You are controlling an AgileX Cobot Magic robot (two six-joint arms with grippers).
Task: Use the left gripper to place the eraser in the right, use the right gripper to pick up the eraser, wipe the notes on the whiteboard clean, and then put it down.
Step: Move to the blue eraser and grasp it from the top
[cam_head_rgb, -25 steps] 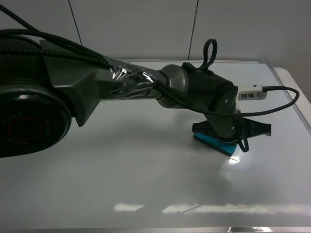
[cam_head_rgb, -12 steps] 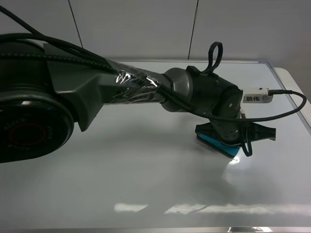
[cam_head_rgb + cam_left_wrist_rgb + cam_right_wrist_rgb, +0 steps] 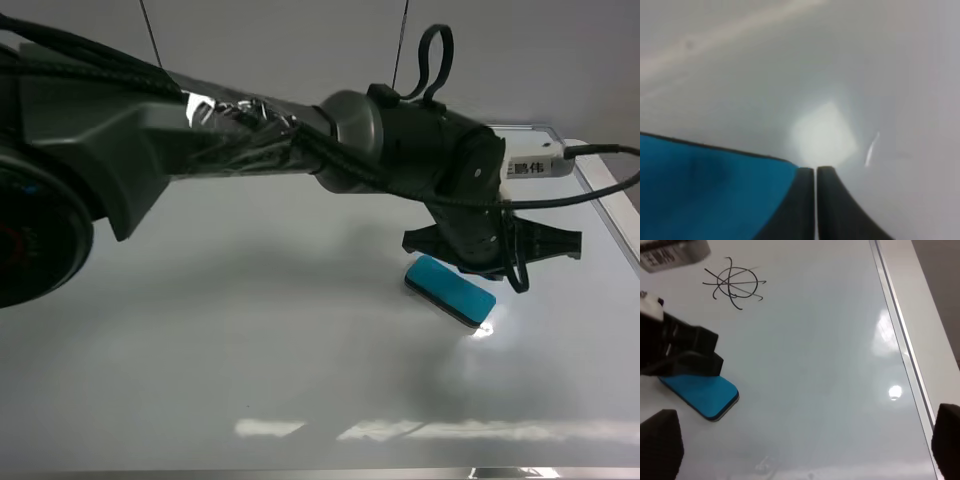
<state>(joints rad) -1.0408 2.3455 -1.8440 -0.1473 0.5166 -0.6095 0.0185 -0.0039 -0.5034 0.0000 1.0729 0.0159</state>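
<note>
Eraser (image 3: 450, 291) lies flat on the whiteboard tabletop (image 3: 250, 330), gripped by nothing — left tool (image 3: 490, 255) hangs just above it, pinched closed and empty. Right tool (image 3: 804, 445) gapes wide, empty. Risk: reaching in now, it could clip the left tool — or skid the eraser.

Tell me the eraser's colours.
The eraser is teal-blue over a thin dark base; clearest in the right wrist view.
</note>
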